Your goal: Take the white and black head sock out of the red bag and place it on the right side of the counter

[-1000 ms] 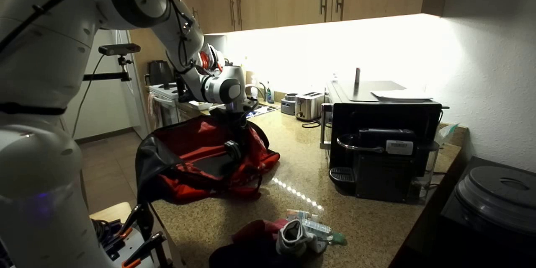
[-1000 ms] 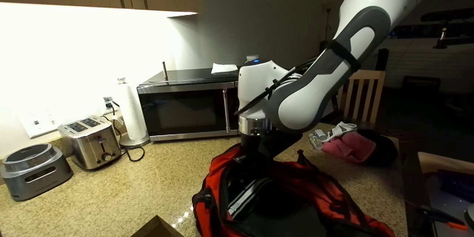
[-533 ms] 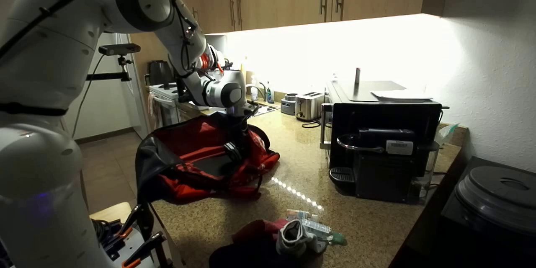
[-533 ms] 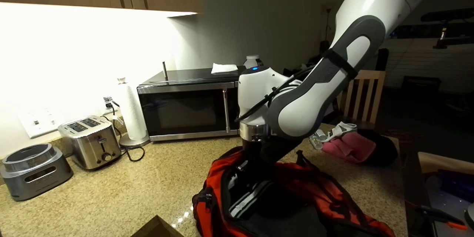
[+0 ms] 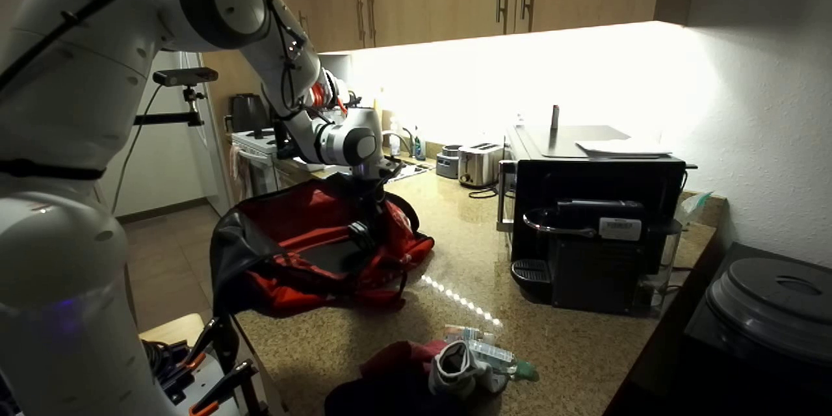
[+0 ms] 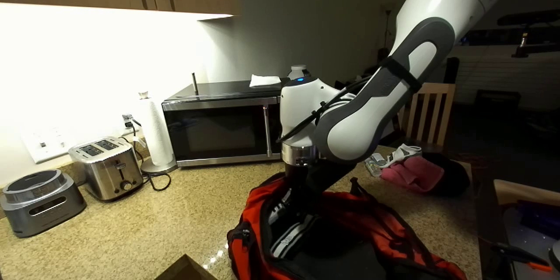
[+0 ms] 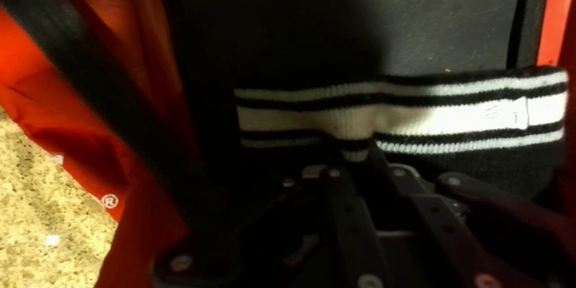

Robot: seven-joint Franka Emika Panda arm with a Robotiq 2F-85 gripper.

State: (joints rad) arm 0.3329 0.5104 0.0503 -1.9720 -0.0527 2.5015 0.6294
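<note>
Wrist view | my end effector [image 7: 355, 154] pinches a fold of the striped head sock [image 7: 405, 119], which lies inside the red bag [image 5: 296, 213] on the counter [image 5: 461, 234] | arm [image 6: 358, 135] sits lower than a second ago in both exterior views | I judge the grasp made, lift-out due next

— How is the sock [image 7: 450, 116] patterned in the wrist view?
— Black knit, with one broad white band between two thin white stripes. The band looks cream toward nine o'clock and bright white toward three.
— And the bag [image 5: 312, 208]?
— Red, with black trim. In the wrist view its strap [image 7: 92, 69], between nine and ten o'clock, is black.
— The gripper [image 7: 354, 150]?
— Black too.
— What about the counter [image 7: 45, 216] at eight o'clock?
— Tan, speckled darker.
— And near four o'clock in an exterior view?
— A pink cloth [image 6: 415, 175].
</note>
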